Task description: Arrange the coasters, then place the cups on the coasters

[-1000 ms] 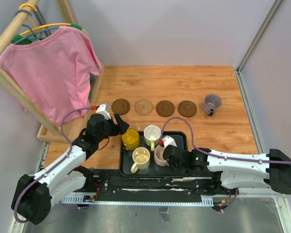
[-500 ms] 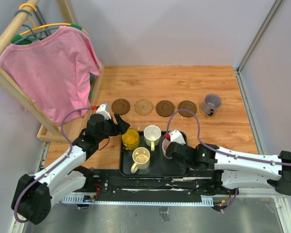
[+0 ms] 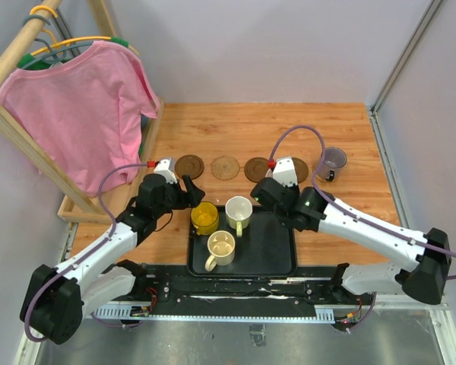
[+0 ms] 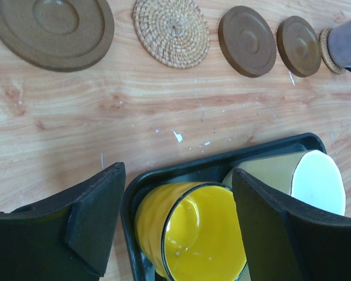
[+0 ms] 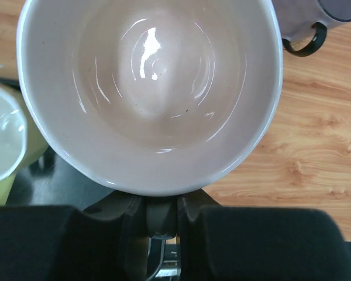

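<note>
The desk point(image 3: 258, 125) is cut off along its near side by the arms' bases. The black tray point(image 3: 277, 251) lies at that near edge. The left wrist view catches only the tray's far side.

The right arm point(image 3: 365, 232) reaches from its base over the tray's far right corner, wrist bent down. The left arm point(image 3: 106, 243) stretches to the tray's far left corner.

From above, the right wrist hides the pink cup point(image 5: 149, 88) completely. In the right wrist view that cup fills the picture, mouth up, with the right tool point(image 5: 161, 212) clamped on its handle. What lies under it cannot be seen.

The left tool point(image 4: 178, 175) stands open, both pads up at the far left of the yellow cup point(image 4: 190, 234) in the tray. The pale cup point(image 3: 238, 210) stands just beside the yellow one, and the cream cup point(image 3: 220, 245) is nearer the bases.

The grey cup point(image 3: 332, 161) sits on the rightmost coaster point(image 4: 326, 51), of which only a woven edge shows. The other coasters point(image 3: 189, 166) lie in a row to its left. The fourth coaster point(image 4: 299, 38) is partly covered from above.
</note>
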Robot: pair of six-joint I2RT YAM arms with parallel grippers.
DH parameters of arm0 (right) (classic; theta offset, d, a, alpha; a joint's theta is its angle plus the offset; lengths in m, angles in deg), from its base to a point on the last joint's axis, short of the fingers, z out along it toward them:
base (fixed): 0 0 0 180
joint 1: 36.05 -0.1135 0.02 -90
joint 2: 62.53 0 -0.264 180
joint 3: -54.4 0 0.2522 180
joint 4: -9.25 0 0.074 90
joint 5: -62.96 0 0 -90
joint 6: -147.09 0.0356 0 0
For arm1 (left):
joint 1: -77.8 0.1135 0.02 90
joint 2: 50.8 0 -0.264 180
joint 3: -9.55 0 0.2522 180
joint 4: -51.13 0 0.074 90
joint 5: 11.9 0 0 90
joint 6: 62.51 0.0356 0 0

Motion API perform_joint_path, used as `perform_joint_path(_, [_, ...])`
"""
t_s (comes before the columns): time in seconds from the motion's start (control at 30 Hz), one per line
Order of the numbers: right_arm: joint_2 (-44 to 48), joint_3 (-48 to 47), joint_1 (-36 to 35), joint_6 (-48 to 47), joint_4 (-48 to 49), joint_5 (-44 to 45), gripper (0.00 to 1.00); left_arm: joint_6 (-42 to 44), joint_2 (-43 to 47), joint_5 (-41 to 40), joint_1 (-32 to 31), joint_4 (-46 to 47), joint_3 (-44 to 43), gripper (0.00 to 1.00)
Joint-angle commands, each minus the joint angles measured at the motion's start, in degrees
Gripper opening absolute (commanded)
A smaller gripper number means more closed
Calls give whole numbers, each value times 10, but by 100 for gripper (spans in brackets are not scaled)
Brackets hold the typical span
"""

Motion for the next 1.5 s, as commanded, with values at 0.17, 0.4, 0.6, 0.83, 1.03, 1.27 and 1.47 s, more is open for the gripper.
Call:
perform_joint_path(0.17, [-73,-32,179,-121,135,-43,1,38,-73,-3,-3,49,-60,79])
perform_joint_path(0.4, [-127,-34,270,-153,214,-97,1,47,-109,5,-3,58,-93,79])
perform_joint_path(0.6, [-172,-37,322,-160,252,-146,1,52,-122,6,-2,52,-107,79])
perform_joint_path(0.83, [-208,-59,358,-175,268,-192,1,49,-131,6,0,49,-112,79])
perform_joint_path(1.03, [-230,-68,384,-186,285,-223,1,45,-132,1,0,52,-111,79])
perform_joint_path(1.27, [-260,-81,397,-198,289,-239,1,34,-138,-2,1,62,-105,79])
perform_joint_path(1.47, [-272,-84,402,-195,289,-245,1,32,-146,-1,1,66,-104,79])
